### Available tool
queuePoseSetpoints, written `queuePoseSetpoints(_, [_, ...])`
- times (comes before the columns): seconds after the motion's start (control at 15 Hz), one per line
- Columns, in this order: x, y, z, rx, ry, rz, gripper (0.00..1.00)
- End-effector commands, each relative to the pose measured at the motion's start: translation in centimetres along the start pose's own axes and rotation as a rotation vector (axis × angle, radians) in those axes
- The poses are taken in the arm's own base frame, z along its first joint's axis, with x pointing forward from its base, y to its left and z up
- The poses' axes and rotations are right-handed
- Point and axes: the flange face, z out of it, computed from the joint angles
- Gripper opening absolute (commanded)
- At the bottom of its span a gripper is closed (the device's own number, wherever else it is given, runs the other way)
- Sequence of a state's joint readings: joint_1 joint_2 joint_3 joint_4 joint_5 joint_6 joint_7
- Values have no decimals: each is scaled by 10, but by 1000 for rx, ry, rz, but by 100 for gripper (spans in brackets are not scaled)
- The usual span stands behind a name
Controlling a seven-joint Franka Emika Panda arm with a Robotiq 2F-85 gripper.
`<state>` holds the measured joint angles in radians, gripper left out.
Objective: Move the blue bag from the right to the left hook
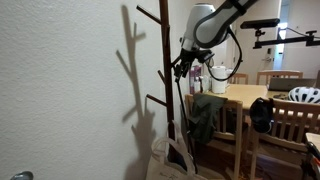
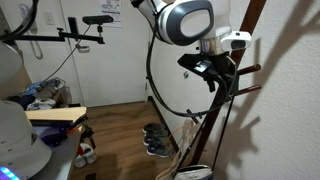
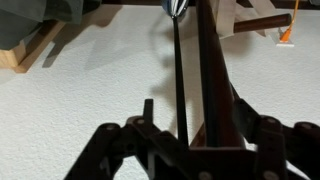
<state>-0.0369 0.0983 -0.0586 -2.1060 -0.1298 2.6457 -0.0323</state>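
The blue bag (image 1: pixel 204 118) hangs low beside the wooden coat rack (image 1: pixel 165 70), looking grey-blue here. Its thin dark straps (image 3: pixel 181 70) run straight up along the rack's pole (image 3: pixel 212 80). In the wrist view a patch of its fabric (image 3: pixel 45 12) shows at the top middle. My gripper (image 1: pixel 183 64) is high at the rack, by a side hook, and also shows in an exterior view (image 2: pixel 212 74). In the wrist view my gripper (image 3: pixel 200 118) is open, with the straps and the pole between its fingers. Whether a finger touches the straps I cannot tell.
A cream-white tote bag (image 1: pixel 168 160) sits at the rack's foot and also shows in an exterior view (image 2: pixel 196 172). A wooden table (image 1: pixel 245 95) and chairs (image 1: pixel 290 125) stand close behind. The white wall (image 1: pixel 70 90) is right by the rack. Shoes (image 2: pixel 155 140) lie on the floor.
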Motion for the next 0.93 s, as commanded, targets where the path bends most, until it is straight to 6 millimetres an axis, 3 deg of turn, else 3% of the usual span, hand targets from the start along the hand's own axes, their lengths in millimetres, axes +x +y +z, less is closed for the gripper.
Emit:
queuePoseSetpoints(0.0, [6,1,4,5,12,-16,53])
queuePoseSetpoints(0.47, [4,0,14,-16,-23,-41,9])
queuePoseSetpoints(0.67, [4,-1,18,-19,-30,-52,3])
queuePoseSetpoints(0.87, [4,-1,20,-19,-30,-54,5])
